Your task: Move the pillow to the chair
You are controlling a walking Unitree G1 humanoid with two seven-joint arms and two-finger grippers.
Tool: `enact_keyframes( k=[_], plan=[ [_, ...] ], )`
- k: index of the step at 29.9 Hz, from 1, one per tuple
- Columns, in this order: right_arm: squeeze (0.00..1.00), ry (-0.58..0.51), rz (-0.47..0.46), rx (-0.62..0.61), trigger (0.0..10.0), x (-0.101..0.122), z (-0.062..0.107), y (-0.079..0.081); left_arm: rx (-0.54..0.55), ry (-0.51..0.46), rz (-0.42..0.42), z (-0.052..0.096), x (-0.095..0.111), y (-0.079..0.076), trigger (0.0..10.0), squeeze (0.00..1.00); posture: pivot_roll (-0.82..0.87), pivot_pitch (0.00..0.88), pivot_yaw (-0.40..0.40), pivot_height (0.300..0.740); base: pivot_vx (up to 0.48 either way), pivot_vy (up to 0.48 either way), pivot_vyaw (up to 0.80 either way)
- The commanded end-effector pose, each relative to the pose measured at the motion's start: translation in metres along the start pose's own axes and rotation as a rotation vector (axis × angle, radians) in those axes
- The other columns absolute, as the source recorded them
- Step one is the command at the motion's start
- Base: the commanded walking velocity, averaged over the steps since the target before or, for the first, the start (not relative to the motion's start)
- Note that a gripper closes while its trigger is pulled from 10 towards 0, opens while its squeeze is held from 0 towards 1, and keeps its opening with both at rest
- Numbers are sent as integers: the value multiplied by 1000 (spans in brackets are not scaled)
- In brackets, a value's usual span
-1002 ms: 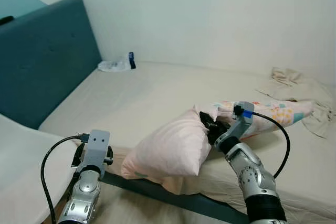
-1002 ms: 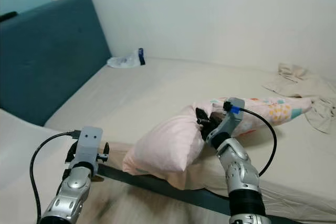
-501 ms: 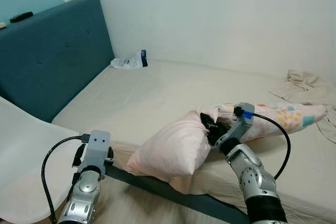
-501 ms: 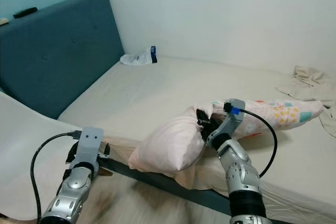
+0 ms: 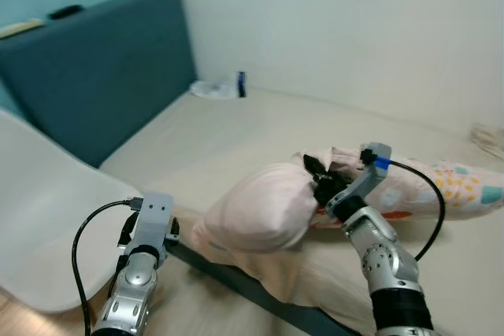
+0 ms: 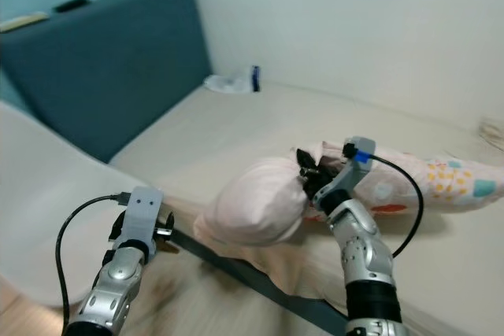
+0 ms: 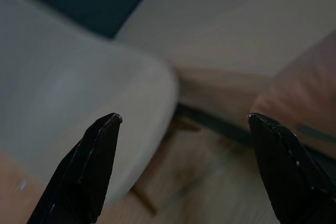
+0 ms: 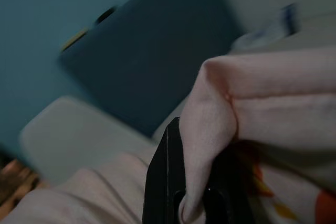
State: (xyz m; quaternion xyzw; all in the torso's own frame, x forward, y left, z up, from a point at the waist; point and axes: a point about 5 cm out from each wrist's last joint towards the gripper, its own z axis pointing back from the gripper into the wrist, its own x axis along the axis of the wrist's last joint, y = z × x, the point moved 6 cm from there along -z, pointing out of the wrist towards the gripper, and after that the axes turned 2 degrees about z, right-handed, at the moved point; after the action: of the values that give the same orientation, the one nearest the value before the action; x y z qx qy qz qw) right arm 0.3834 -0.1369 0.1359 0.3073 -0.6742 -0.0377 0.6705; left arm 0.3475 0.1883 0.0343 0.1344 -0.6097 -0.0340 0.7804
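Observation:
A pale pink pillow (image 5: 256, 214) hangs over the bed's front edge, bunched at its middle. My right gripper (image 5: 316, 182) is shut on that part; the right wrist view shows pink fabric (image 8: 210, 129) pinched against a black finger (image 8: 167, 182). The white chair (image 5: 47, 226) curves in at the lower left. My left gripper (image 5: 150, 235) is held low in front of the chair seat, left of the pillow. In the left wrist view its black fingertips (image 7: 100, 145) stand wide apart and open, with the chair (image 7: 68, 93) and the pillow (image 7: 304, 98) beyond.
A teal headboard (image 5: 102, 76) stands at the left of the beige mattress (image 5: 236, 135). The pillow's patterned part (image 5: 457, 190) lies behind my right arm. A plastic bag with a dark blue end rests at the far bed corner. The dark bed frame (image 5: 236, 281) runs below the pillow.
The camera has swung left, so the whole scene has shifted right and more of the chair shows. The right gripper still holds the pillow's middle; the picture is blurred by motion.

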Motion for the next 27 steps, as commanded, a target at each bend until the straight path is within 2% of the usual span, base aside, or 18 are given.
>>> enact_keyframes(
  k=[1,27],
  plan=[
    [0,-27,17,71,10000,9,-7,19,24,37,-6,2,-11,8,10000,0,-48,0,-1,740,0,0,763],
    [0,-33,21,57,10000,10,-8,19,4,23,8,2,-7,2,10000,0,-48,0,6,740,0,0,763]
  ],
)
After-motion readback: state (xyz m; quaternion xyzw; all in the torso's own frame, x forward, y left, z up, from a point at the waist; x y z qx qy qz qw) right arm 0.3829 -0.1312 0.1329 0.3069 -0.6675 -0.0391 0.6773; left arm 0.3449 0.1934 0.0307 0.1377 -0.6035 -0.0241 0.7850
